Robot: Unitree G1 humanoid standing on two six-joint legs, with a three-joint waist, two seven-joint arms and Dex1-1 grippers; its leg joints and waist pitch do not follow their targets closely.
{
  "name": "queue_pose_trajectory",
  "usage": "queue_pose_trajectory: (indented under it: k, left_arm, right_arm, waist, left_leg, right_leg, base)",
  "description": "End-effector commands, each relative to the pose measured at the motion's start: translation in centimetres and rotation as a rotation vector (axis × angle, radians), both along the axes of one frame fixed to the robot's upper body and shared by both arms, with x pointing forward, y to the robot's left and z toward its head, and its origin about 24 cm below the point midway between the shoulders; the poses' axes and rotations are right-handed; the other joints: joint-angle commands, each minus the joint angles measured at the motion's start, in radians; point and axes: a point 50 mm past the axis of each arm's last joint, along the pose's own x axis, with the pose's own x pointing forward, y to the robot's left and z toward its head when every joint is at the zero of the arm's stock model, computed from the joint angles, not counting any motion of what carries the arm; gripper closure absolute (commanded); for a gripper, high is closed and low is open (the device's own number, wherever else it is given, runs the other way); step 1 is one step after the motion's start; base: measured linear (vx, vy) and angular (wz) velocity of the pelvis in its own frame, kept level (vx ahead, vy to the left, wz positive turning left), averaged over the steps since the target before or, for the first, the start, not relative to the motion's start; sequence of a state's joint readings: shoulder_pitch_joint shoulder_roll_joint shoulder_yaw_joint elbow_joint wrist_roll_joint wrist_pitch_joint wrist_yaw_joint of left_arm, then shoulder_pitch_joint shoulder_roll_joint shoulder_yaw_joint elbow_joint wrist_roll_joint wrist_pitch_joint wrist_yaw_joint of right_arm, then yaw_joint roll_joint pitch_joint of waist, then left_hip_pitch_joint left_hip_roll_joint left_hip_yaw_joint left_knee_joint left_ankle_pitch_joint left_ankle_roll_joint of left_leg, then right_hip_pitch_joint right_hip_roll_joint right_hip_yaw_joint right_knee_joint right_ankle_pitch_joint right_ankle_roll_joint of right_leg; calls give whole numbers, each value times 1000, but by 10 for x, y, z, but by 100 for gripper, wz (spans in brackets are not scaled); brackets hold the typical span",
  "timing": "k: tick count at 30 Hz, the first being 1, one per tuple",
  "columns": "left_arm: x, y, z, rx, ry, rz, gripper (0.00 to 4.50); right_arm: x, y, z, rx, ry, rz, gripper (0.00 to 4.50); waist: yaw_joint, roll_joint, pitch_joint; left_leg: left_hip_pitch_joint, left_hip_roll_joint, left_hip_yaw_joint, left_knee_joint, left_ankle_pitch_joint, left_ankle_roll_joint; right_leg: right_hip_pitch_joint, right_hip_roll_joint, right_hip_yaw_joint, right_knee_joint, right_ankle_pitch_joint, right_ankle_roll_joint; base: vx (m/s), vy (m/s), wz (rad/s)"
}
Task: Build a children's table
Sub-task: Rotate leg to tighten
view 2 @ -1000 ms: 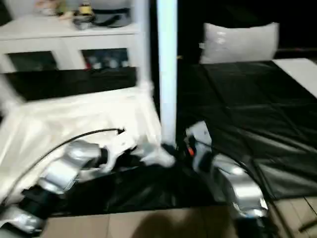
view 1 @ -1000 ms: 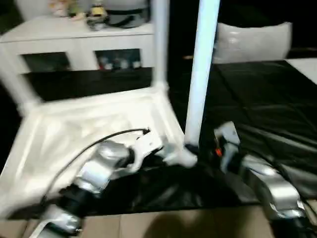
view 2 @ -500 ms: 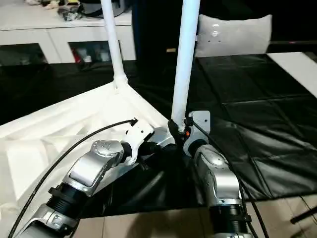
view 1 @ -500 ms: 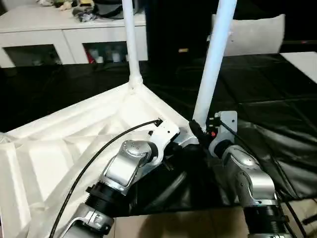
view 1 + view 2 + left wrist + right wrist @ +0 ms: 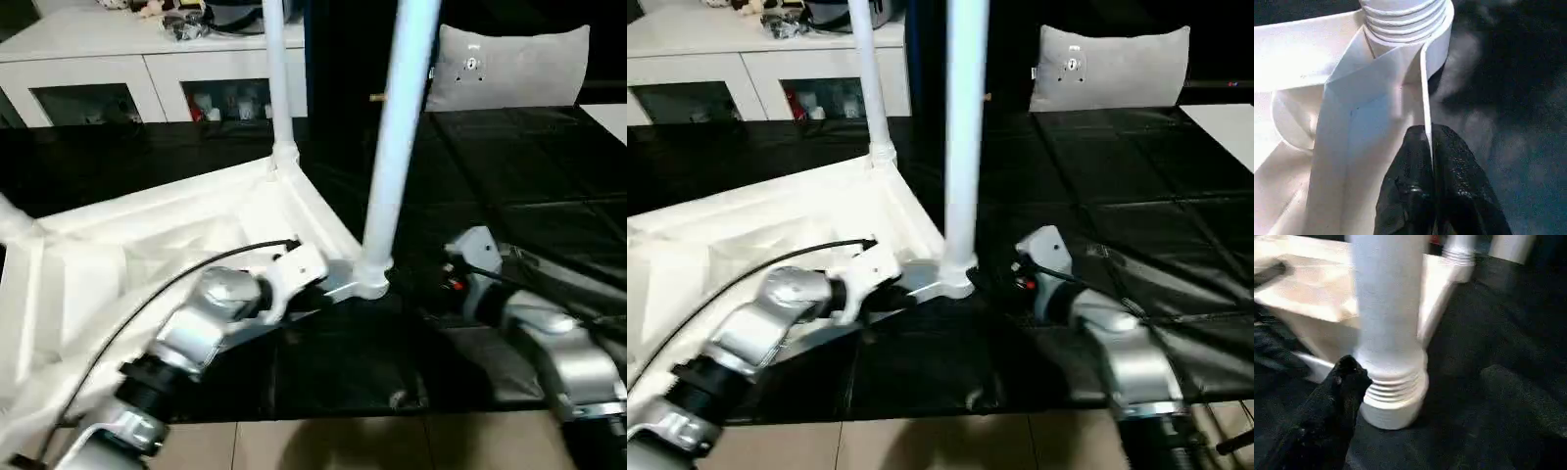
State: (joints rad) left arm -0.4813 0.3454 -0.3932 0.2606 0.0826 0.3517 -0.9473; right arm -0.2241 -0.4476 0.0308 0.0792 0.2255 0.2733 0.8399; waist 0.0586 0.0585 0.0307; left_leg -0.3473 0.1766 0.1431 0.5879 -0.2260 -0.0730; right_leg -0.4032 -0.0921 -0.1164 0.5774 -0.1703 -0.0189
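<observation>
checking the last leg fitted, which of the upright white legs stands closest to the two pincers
The near leg, standing in the tabletop's front corner socket between the left pincer and right pincer. Another leg rises from the far corner, toward the cabinet.

Tabletop (image 5: 147,245) underside-up on mat (image 5: 509,196), three legs (image 5: 397,147) standing in corner sockets, cabinet (image 5: 147,69) and pillow (image 5: 509,67) behind

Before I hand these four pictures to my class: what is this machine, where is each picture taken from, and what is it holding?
It is a two-armed humanoid robot building a child's table. Two pictures come from cameras in its head, looking down over its silver forearms; the other two come from its wrists. The white tabletop lies upside down on a black mat, with legs standing in its corner sockets. The left gripper is shut on the tabletop's thin rim beside the nearest leg. The right gripper is next to that leg's base, holding nothing that I can see.
</observation>
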Motion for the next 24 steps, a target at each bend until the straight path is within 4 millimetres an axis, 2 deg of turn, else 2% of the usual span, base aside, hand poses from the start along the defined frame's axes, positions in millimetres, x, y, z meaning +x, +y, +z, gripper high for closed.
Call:
queue_pose_trajectory:
  k: [1, 2, 3, 4, 5, 7, 8, 10, 12, 17, 18, 19, 24]
  left_arm:
    - [-12, 7, -15, 90, 68, -126, 450]
    - [-12, 7, -15, 90, 68, -126, 450]
    - [-17, 12, -15, 118, 76, -220, 450]
    - [-17, 12, -15, 118, 76, -221, 450]
    - [-21, 13, -15, 123, 87, -278, 450]
    - [-24, 14, -15, 127, 99, -323, 450]
    - [-28, 14, -14, 136, 122, -383, 450]
    - [-31, 13, -15, 145, 131, -418, 450]
    - [-32, 11, -15, 149, 130, -449, 450]
    - [-34, 6, -14, 135, 133, -490, 450]
    - [-34, 5, -14, 133, 133, -493, 450]
    - [-34, 5, -14, 133, 133, -495, 450]
    - [-34, 6, -14, 135, 134, -499, 450]
  right_arm:
    - [-5, 2, 10, 10, 3, 148, 50]
    - [-5, 2, 10, 10, 3, 148, 50]
    - [-7, -1, 14, 12, 25, 234, 50]
    - [-7, -1, 14, 12, 25, 234, 66]
    - [-9, -1, 16, 12, 44, 296, 76]
    - [-11, 0, 16, 12, 64, 342, 84]
    - [-13, 2, 16, 10, 92, 404, 87]
    - [-13, 4, 15, 7, 107, 436, 118]
    - [-13, 7, 12, 1, 114, 463, 124]
    - [-14, 13, 9, 7, 128, 518, 167]
    - [-15, 13, 9, 13, 136, 527, 173]
    - [-16, 14, 9, 17, 143, 533, 198]
    - [-19, 14, 7, 23, 175, 559, 229]
  waist:
    - [10, -20, -47]
    - [12, -18, -48]
    - [13, -17, -48]
    - [14, -17, -50]
    - [14, -25, -49]
    - [24, -19, -51]
    - [27, -22, -50]
    - [37, -19, -51]
    - [45, -20, -52]
    - [58, -22, -52]
    - [59, -22, -53]
    - [59, -21, -54]
    - [61, -23, -57]
  left_leg:
    - [-16, 45, -5, -68, -120, 117]
    - [-15, 47, -4, -67, -112, 121]
    - [-16, 47, -4, -66, -104, 128]
    - [-16, 47, -5, -65, -100, 131]
    - [-15, 48, -2, -65, -89, 135]
    - [-12, 49, -1, -62, -75, 141]
    - [-12, 50, 0, -62, -72, 141]
    - [-9, 53, 0, -63, -64, 138]
    - [-9, 54, 0, -62, -59, 130]
    - [-8, 52, 2, -64, -82, 103]
    - [-7, 53, 2, -64, -82, 102]
    - [-9, 52, 1, -63, -76, 102]
    - [-10, 51, 1, -59, -50, 109]
  right_leg:
    - [69, -66, 56, -67, -264, -172]
    - [69, -66, 57, -64, -251, -177]
    - [68, -65, 57, -63, -232, -185]
    - [69, -65, 57, -60, -223, -187]
    - [67, -65, 58, -59, -208, -193]
    - [65, -66, 58, -55, -200, -203]
    - [64, -66, 58, -55, -200, -205]
    - [62, -66, 59, -51, -190, -214]
    - [62, -66, 59, -48, -180, -220]
    - [63, -68, 62, -51, -217, -204]
    - [63, -67, 62, -52, -218, -203]
    - [64, -66, 62, -49, -205, -203]
    - [66, -66, 61, -45, -173, -206]
  base:
    - [0, 0, 0]
    - [0, 0, 0]
    - [0, 0, 0]
    - [0, 0, 0]
    - [0, 0, 0]
    - [0, 0, 0]
    - [0, 0, 0]
    - [0, 0, 0]
    - [0, 0, 0]
    - [0, 0, 0]
    - [0, 0, 0]
    - [0, 0, 0]
    - [0, 0, 0]
